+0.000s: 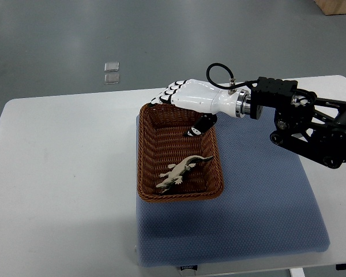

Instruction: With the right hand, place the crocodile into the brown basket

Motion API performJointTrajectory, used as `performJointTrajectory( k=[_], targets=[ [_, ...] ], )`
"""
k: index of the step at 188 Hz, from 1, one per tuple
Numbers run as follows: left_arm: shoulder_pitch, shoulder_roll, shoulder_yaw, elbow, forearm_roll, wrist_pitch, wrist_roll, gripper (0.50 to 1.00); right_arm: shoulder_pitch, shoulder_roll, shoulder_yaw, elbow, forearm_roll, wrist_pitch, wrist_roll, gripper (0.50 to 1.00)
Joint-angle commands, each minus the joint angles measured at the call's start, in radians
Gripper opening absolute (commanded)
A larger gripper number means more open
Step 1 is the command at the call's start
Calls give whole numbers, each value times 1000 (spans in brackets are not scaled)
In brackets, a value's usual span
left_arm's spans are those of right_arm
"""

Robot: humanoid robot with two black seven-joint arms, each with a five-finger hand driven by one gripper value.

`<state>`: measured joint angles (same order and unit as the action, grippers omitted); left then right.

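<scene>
A small grey-green toy crocodile [181, 171] lies inside the brown wicker basket [145, 167], across the middle of its front half, slanted from lower left to upper right. My right hand [181, 107], white with black fingertips, hovers over the basket's far end, its arm coming in from the right. Its fingers are spread and relaxed, holding nothing, and its thumb [197, 128] points down into the basket. The hand is clear of the crocodile. My left arm is out of sight.
The basket stands on the left part of a blue-grey mat [265, 213] on a white table [57, 173]. Two small clear squares [111, 73] lie on the floor beyond the table's far edge. A cardboard box corner [337, 6] shows top right.
</scene>
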<state>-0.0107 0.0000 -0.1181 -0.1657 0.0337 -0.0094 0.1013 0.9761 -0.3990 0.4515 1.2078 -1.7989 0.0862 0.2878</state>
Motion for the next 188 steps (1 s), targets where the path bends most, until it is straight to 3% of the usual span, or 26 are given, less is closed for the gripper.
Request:
performJointTrajectory(
  k=[1, 21, 52, 81, 109, 130, 188],
  targets=[
    [0, 0, 0, 0, 0, 0, 0, 1000, -60, 22, 183, -19, 24, 116, -19, 901],
    [0, 0, 0, 0, 0, 0, 0, 1000, -132, 60, 390, -57, 64, 211, -47, 901],
    [0, 0, 0, 0, 0, 0, 0, 1000, -189, 117, 636, -145, 177, 293, -114, 901],
    [0, 0, 0, 0, 0, 0, 0, 1000, -214, 147, 733, -294, 369, 271, -151, 901],
    [0, 0, 0, 0, 0, 0, 0, 1000, -238, 177, 743, -467, 636, 173, -153, 901],
    [0, 0, 0, 0, 0, 0, 0, 1000, -243, 180, 739, -559, 806, 159, -157, 901],
    [0, 0, 0, 0, 0, 0, 0, 1000, -277, 201, 740, -594, 926, 156, -157, 919]
  ],
)
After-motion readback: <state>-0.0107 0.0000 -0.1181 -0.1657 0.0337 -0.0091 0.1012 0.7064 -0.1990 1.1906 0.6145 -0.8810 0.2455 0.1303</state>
